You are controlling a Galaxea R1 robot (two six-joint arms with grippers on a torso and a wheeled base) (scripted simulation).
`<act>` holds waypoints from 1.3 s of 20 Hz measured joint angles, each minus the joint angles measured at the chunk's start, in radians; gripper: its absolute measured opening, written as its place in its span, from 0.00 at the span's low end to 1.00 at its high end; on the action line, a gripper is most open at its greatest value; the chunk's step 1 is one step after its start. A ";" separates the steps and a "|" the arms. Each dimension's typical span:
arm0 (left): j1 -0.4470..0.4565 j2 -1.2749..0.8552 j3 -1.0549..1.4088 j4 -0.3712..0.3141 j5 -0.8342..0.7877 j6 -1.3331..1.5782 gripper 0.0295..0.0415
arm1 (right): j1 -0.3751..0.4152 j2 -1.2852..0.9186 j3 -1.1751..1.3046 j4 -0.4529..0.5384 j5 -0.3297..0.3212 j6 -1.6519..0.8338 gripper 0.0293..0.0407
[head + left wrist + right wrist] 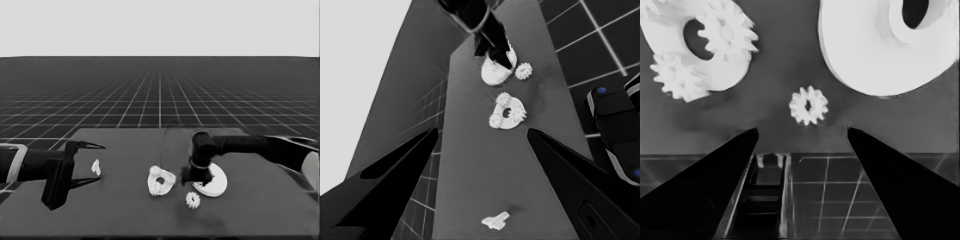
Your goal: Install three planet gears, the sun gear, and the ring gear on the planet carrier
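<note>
Your right pincer (195, 176) hovers open beside the larger round part (216, 184). The loose gear (808, 105), just beside that part, looks light, rigid, slippery; grip across its teeth. Left pincer (87, 165) waits open.

A loose gear (192, 200) lies before and between the smaller round part (161, 181) and the larger round part (216, 184).

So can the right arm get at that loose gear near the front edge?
Probably yes: the loose gear lies alone on bare table, just in front of the open right end effector, with nothing between.
</note>
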 joint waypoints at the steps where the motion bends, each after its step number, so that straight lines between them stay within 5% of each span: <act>1: 0.000 0.000 0.000 0.000 0.000 0.000 0.75 | -0.001 -0.018 0.022 -0.001 -0.001 0.004 0.81; 6: 0.000 0.000 0.000 0.000 0.000 0.000 0.75 | -0.001 -0.040 0.051 -0.002 -0.002 0.009 0.81; 9: 0.000 0.000 0.000 0.000 0.000 0.000 0.75 | -0.201 -0.023 -0.037 -0.201 0.025 -0.056 0.81; 16: 0.000 0.000 0.000 0.000 0.000 0.000 0.75 | -0.244 -0.014 -0.075 -0.243 0.043 -0.080 0.81; 18: 0.000 0.000 0.000 0.000 0.000 0.000 0.75 | -0.245 -0.013 -0.076 -0.244 0.043 -0.080 0.18; 26: 0.000 0.000 0.000 0.000 0.000 0.000 0.75 | -0.245 -0.013 -0.076 -0.244 0.043 -0.080 0.15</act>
